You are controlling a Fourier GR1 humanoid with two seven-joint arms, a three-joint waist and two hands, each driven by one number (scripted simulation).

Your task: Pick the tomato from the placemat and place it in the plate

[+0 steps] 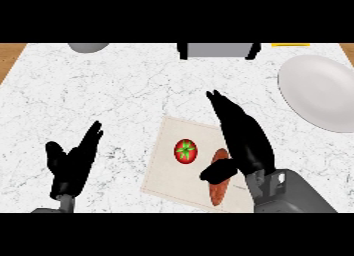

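head view: tomato [186, 150] on placemat [169, 172], unpicked; right hand [243, 140] beside it, fingers straight, thumb over the bread roll; left hand [73, 160] resting open; plate [324, 92] bare.

Left hand [71, 165], lower left of frame: all black, matte, slim tapered fingers [91, 137] plus a shorter, blunter thumb. Small grey wrist piece under it at the bottom edge; almost none of the forearm shows.

Right hand [243, 137], centre right of frame: same black finish, long narrow pointed fingers [223, 107], thick rounded thumb sticking off the side. Right forearm [294, 195], lower right of frame: grey, boxy, flat-faced shell with softened edges, darker grey joint where it meets the black hand. No cables visible on either; a small light mark on the right one near the joint.
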